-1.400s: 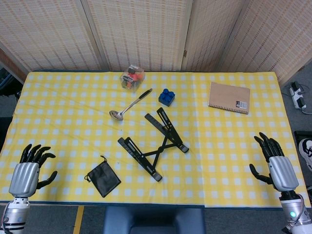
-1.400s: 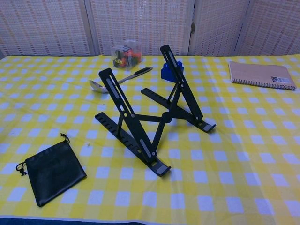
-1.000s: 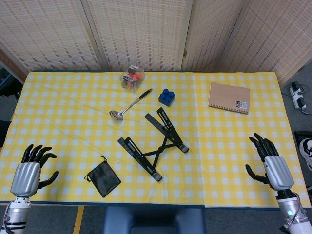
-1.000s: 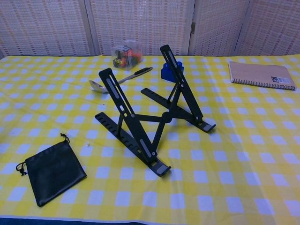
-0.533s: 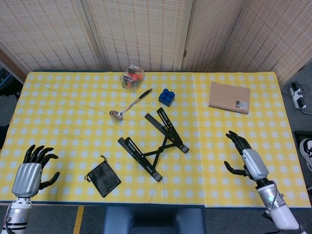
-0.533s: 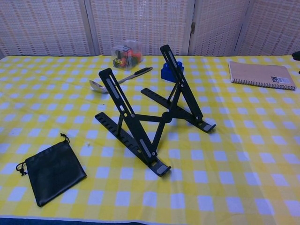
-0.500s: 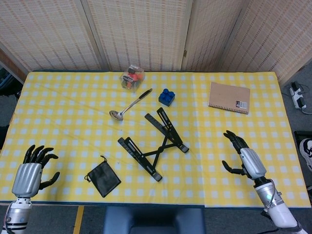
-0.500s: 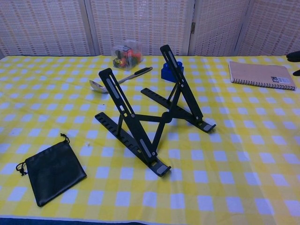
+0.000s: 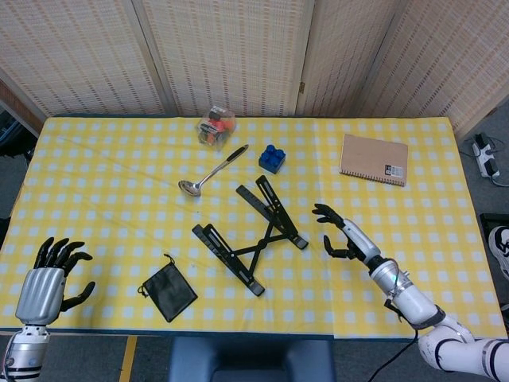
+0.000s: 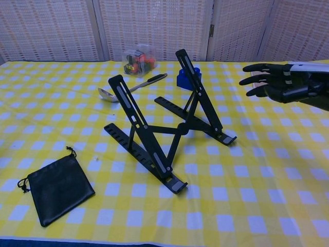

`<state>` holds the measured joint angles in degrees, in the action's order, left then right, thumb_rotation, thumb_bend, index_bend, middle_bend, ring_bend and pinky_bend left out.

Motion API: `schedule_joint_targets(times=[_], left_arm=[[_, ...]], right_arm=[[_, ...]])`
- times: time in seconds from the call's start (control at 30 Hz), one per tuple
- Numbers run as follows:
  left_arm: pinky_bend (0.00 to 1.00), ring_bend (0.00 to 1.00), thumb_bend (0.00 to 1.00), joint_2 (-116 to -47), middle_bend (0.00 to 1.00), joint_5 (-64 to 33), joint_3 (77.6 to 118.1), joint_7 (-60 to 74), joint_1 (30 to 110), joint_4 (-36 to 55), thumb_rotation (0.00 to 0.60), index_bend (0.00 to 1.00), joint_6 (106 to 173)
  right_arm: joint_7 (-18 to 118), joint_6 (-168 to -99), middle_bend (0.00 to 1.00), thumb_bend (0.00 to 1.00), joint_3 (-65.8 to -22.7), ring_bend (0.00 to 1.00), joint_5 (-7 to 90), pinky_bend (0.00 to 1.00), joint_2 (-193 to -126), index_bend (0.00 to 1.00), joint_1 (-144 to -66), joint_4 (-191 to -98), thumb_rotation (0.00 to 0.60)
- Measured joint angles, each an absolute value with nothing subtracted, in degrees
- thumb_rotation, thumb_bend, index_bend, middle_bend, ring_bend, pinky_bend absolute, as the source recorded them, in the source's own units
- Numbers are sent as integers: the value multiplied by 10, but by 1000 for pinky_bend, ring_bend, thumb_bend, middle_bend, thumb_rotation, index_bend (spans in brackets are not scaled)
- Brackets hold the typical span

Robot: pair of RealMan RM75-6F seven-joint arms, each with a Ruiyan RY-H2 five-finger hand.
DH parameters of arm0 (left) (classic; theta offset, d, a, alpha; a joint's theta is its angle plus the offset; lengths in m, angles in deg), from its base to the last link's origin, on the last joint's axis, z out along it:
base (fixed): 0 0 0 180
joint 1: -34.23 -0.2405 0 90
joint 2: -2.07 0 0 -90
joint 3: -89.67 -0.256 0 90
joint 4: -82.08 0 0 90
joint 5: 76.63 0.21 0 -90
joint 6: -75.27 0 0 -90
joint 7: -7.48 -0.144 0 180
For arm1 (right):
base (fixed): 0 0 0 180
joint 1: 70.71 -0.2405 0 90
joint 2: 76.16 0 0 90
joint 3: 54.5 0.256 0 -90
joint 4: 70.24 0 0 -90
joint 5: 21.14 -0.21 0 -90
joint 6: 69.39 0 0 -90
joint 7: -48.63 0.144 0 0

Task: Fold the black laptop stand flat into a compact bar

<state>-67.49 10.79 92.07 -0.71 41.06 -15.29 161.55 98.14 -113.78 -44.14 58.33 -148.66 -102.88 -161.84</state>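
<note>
Fingers of the right hand are spread apart and hold nothing in the head view, reaching toward the black laptop stand from its right side, near it but not touching. The stand is unfolded in the middle of the table, which is covered in a yellow-and-white check cloth; its two slotted rails lie apart, joined by crossed struts. The left hand sits at the near left corner of the table with its fingers fanned wide and nothing in them, well apart from the stand. A black drawstring pouch lies near the stand's left rail, a metal spoon and a blue toy brick lie beyond the stand, a clear box of small colourful items sits near the far edge, and a brown spiral notebook rests toward the far right. In the chest view the stand shows propped open, its rails rising steeply from the cloth and its struts crossing at a central pivot. The right hand enters from the right edge, raised above the table with its fingers extended and separated, pointing left toward the stand's upper end with a clear gap between them. The pouch lies flat at the near left, the brick partly behind the stand's right rail, and the left hand is outside this view.
</note>
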Motion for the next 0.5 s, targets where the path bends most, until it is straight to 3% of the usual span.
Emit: schedule_joint_targets(times=[0.5], left_arm=[[0, 149, 305, -672, 256, 110, 919, -5, 410, -154, 600, 421, 1611]], right_arm=[[983, -1023, 115, 722, -402, 156, 488, 0, -1584, 0, -1115, -1503, 600]])
